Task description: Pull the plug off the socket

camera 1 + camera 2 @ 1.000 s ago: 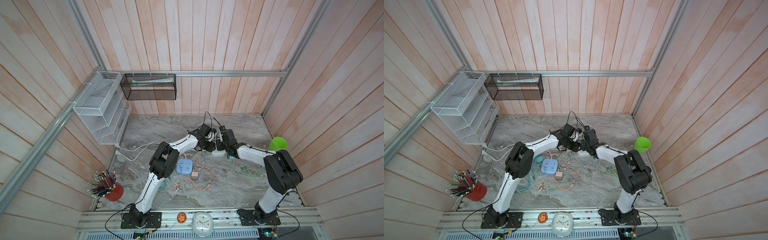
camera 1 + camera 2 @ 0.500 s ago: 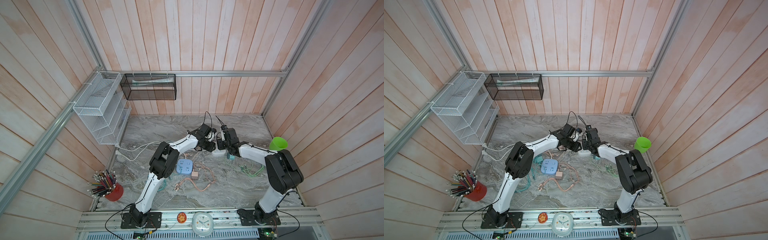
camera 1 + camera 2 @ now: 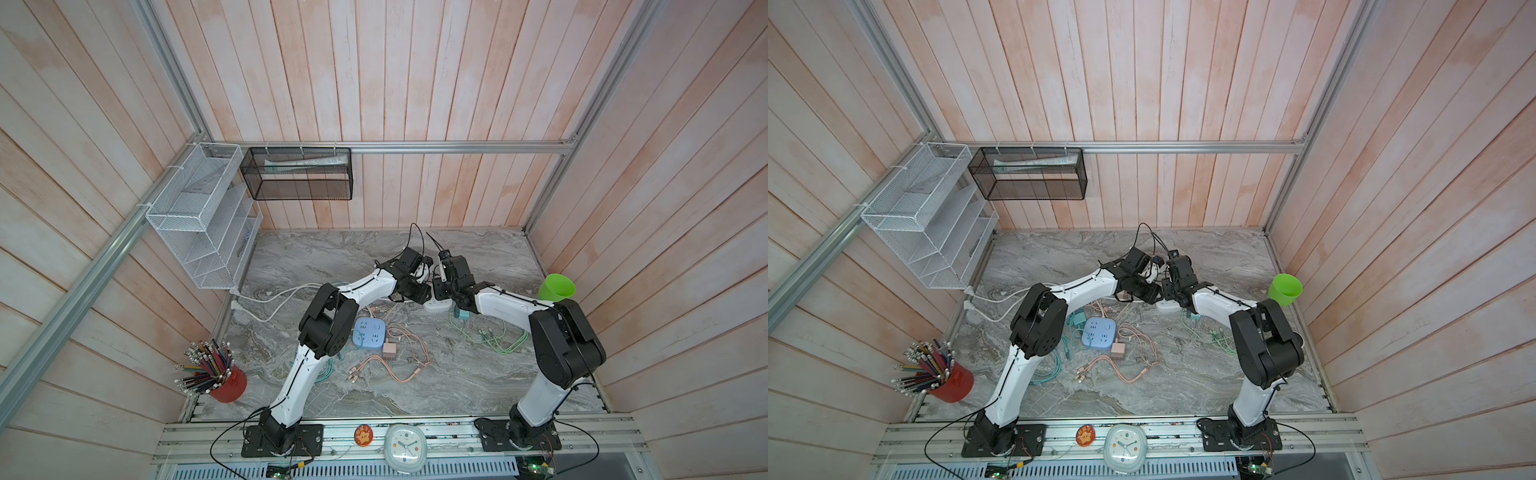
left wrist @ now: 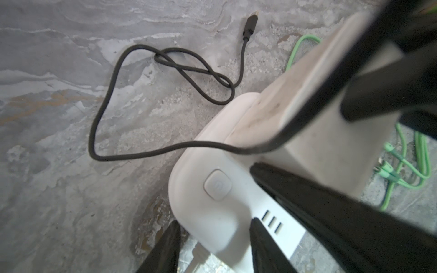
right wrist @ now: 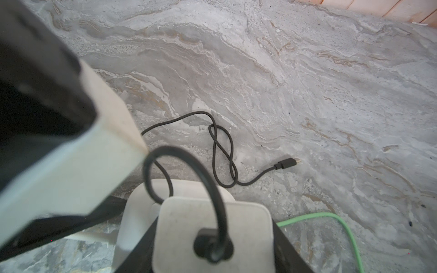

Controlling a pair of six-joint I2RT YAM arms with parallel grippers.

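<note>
The white cube-shaped plug (image 5: pixel 184 224) (black cable (image 5: pixel 285 163) trailing from it) sits in the white plastic socket strip (image 4: pixel 212 212) on the grey marble bench (image 5: pixel 307 94). Right fingers (image 5: pixel 288 257) clamp the plug's sides; left fingers (image 4: pixel 165 250) straddle the strip's edge, grip unclear.

Pale pink plank walls (image 3: pixel 415 83) and aluminium rails (image 3: pixel 457 146) enclose a grey marbled floor (image 3: pixel 457 382), evenly lit.

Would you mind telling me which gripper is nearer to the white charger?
Right. The right gripper clamps the white charger between its fingers; the left gripper straddles the power strip beneath it.
</note>
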